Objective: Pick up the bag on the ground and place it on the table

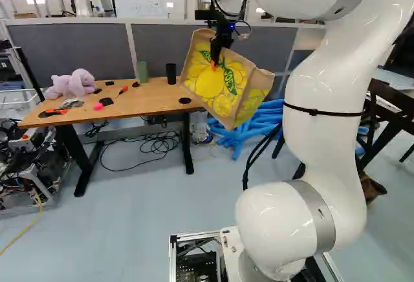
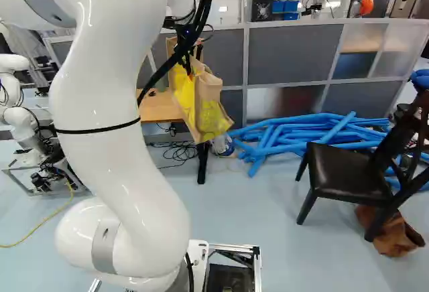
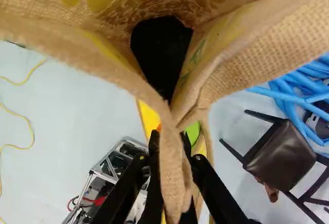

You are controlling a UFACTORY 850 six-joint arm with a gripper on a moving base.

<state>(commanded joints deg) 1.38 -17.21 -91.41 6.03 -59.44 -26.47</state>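
The burlap bag (image 1: 218, 94) with yellow lemon print hangs tilted in the air, at the right end of the wooden table (image 1: 152, 101) as seen in the left base view. My gripper (image 1: 214, 65) grips it by its upper part. In the wrist view, both fingers of the gripper (image 3: 170, 144) pinch a fold of the bag's edge (image 3: 172, 170), and the bag's mouth gapes ahead of them. The right base view has the bag (image 2: 201, 101) beyond my arm, overlapping the table's end (image 2: 159, 106); the arm hides much of the table there.
On the table are a pink plush (image 1: 71, 83), a green cup (image 1: 142, 72), a black cup (image 1: 171, 73) and small tools. Blue tubes (image 2: 295, 134) lie beside a dark chair (image 2: 342, 171). Brown cloth (image 2: 391, 232) lies under the chair. Another robot (image 2: 20, 114) stands at the left.
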